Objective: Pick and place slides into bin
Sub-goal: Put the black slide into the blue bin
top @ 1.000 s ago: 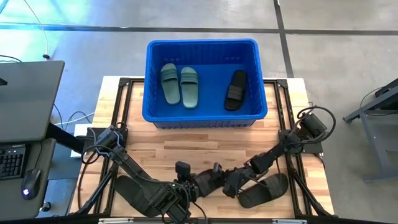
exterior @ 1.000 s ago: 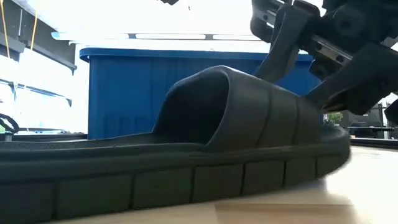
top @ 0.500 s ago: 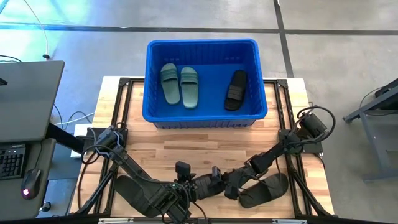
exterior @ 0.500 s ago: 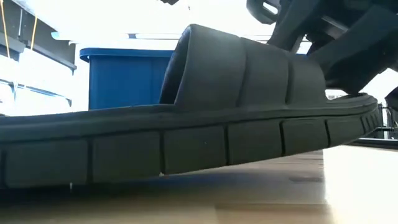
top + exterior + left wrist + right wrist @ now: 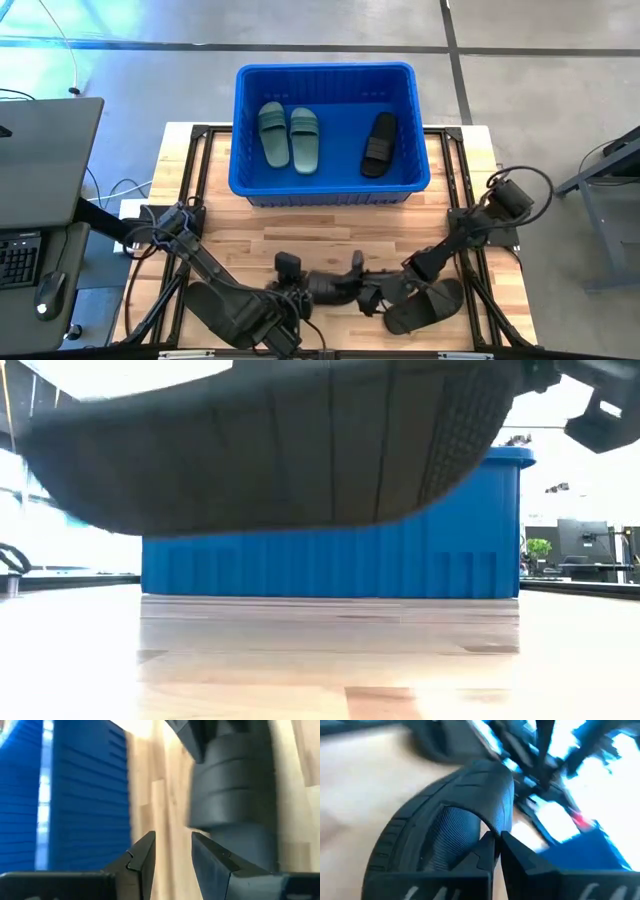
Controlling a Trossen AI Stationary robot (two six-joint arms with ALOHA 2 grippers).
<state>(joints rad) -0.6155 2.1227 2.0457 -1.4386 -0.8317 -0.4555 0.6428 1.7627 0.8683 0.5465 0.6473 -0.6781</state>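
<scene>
Three slides lie in the ribbed blue bin (image 5: 330, 75), two green (image 5: 290, 135) and one black (image 5: 378, 143); three remain. The left claw (image 5: 172, 855) hangs narrowly parted, empty, over the wooden worktop (image 5: 330, 225). The right claw (image 5: 497, 851) pinches a matte rubber slide (image 5: 335, 283) by its broad strap, airborne. Another black slide (image 5: 430, 305) lies beside it.

Even, bright light fell from above in the high view, leaving the wooden counter (image 5: 330, 250) pale and the floor greyish, with a cyan glare at the upper left corner. In the low view the room behind the bin (image 5: 330, 565) was blown out to white, and a black slide (image 5: 270, 445) hung close and dark, nearly a silhouette. Both wrist views were smeared with blur; the right one showed bright blue-white glare beyond the slide's strap (image 5: 470, 790).
</scene>
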